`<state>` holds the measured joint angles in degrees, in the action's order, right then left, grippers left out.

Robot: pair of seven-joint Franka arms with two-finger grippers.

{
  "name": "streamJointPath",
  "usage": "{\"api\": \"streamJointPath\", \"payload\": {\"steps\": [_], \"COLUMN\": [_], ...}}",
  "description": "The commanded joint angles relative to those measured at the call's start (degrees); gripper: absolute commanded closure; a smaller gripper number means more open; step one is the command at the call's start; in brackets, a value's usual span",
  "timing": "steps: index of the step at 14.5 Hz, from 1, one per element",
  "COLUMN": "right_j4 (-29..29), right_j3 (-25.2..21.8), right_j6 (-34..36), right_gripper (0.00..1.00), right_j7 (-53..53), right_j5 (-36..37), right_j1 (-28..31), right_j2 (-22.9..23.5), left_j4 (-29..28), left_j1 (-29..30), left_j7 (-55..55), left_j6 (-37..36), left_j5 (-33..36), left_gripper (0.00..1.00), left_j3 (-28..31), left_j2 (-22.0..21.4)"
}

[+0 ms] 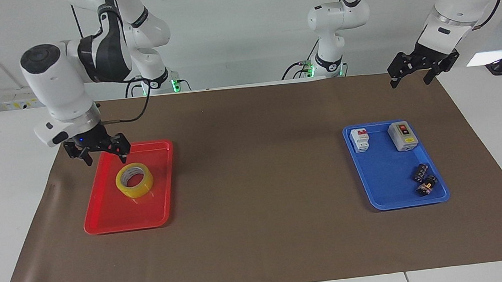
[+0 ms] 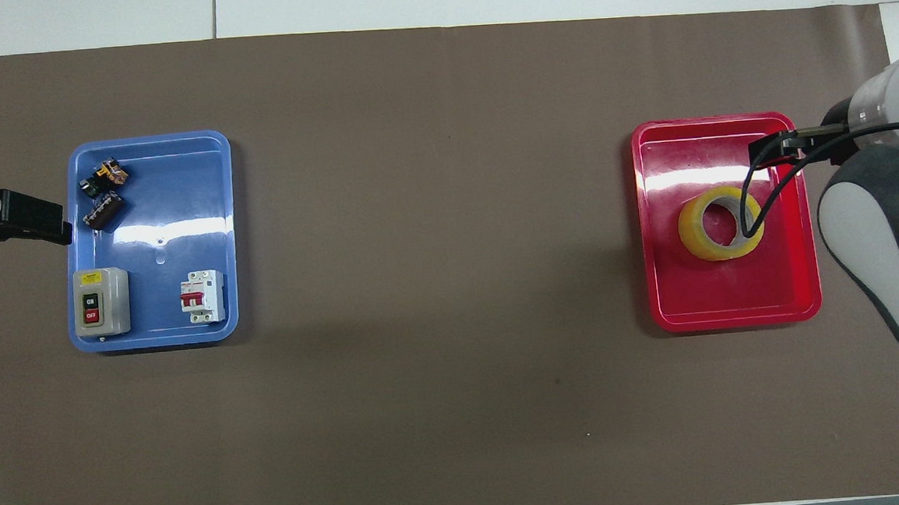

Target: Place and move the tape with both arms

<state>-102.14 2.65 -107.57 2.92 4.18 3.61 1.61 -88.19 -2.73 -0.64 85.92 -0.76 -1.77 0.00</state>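
Note:
The yellow tape (image 1: 136,191) lies flat in the red tray (image 1: 120,213), free of any gripper. It also shows in the overhead view (image 2: 694,239), in the red tray (image 2: 733,297). My right gripper (image 1: 105,158) is open and empty, up in the air over the red tray and clear above the tape. Part of it shows in the overhead view (image 2: 772,147). My left gripper (image 1: 410,80) is open and empty, and it waits in the air over the mat's edge at the left arm's end, also seen in the overhead view (image 2: 58,226).
A blue tray (image 1: 388,178) at the left arm's end holds a grey on/off switch box (image 1: 402,136), a white circuit breaker (image 1: 360,140) and two small black parts (image 1: 424,179). A brown mat (image 1: 259,181) covers the table between the trays.

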Motion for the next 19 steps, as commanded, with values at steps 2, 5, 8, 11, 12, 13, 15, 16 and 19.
{"api": "streamJointPath", "payload": {"steps": [2, 5, 8, 11, 12, 13, 15, 16, 19], "right_j4": [8.33, 12.31, 11.44, 8.46, 8.45, 8.71, 9.06, 9.15, 9.76], "right_j3": [-0.54, -1.33, -1.33, -1.86, -2.99, -5.18, -9.48, -9.51, -9.33], "right_j6": [11.64, 18.35, 18.88, 20.03, 20.03, 19.85, 19.94, 20.03, 20.82], "right_gripper": [0.00, 0.00, 0.00, 0.00, 0.00, 0.00, 0.00, 0.00, 0.00], "right_j7": [3.39, 7.18, 6.92, 3.15, 3.31, 3.49, 3.76, 3.76, 3.23], "right_j5": [-3.64, -4.09, -3.92, -3.92, -3.83, -3.48, -3.04, -3.04, -3.04], "right_j1": [1.13, 2.27, 2.02, 1.15, -0.60, -2.62, -6.84, -6.69, -6.86], "right_j2": [-1.96, -1.17, -1.69, -4.06, -4.07, -3.90, -3.55, -3.46, -3.46], "left_j4": [-1.29, -1.29, -1.29, -1.37, -1.37, -1.29, -1.29, -1.29, -1.37], "left_j1": [0.36, 0.27, 0.36, 0.36, 0.36, 0.36, 0.36, 0.36, 0.36], "left_j7": [0.64, 0.64, 0.64, 0.64, 0.64, 0.64, 0.64, 0.64, 0.64], "left_j6": [-0.23, -0.23, -0.23, -0.23, -0.23, -0.23, -0.23, -0.23, -0.23], "left_j5": [-1.35, -1.35, -1.35, -1.35, -1.35, -1.35, -1.35, -1.35, -1.35], "left_gripper": [0.00, 0.00, 0.00, 0.00, 0.00, 0.00, 0.00, 0.00, 0.00], "left_j3": [0.19, 0.27, 0.19, 0.19, 0.19, 0.19, 0.19, 0.19, 0.27], "left_j2": [-1.32, -1.32, -1.32, -1.32, -1.32, -1.32, -1.32, -1.32, -1.32]}}
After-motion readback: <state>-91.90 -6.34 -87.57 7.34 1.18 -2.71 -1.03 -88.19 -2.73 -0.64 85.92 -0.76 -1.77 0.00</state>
